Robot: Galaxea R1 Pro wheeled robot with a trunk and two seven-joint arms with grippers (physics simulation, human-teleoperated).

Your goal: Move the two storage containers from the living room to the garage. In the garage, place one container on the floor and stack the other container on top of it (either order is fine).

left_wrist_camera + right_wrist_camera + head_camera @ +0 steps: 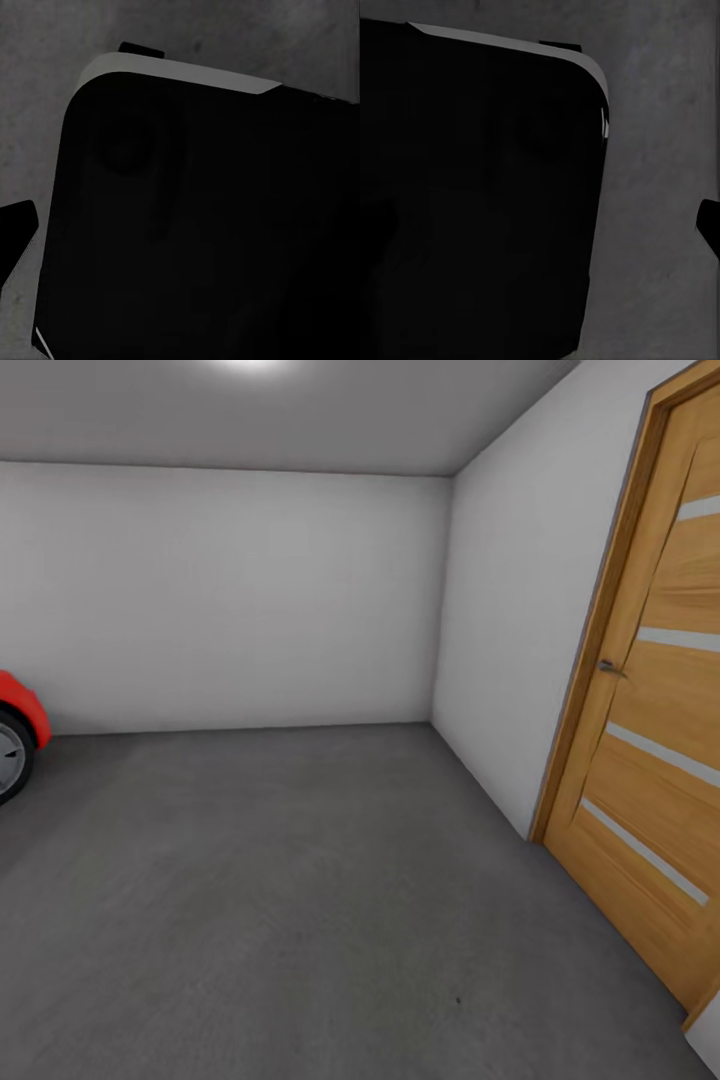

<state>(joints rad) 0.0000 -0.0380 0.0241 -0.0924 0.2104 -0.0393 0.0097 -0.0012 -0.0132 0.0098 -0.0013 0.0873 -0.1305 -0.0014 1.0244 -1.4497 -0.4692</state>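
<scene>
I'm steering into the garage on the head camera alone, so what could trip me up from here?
1. The red car sits at the left edge; swinging left could clip it.
2. The closed wooden door stands close on the right, so the base may scrape it.
3. Both wrist views look down on the robot's dark base, so neither helps with steering.

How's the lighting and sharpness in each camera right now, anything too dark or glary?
Head view: evenly lit, a soft glare from the ceiling light, the door and the grey floor fairly sharp, slight smear low down. Left wrist view: a near-black body with one lit edge, detail lost; floor grainy. Right wrist view: the same, dark mass against dim mottled floor.
</scene>
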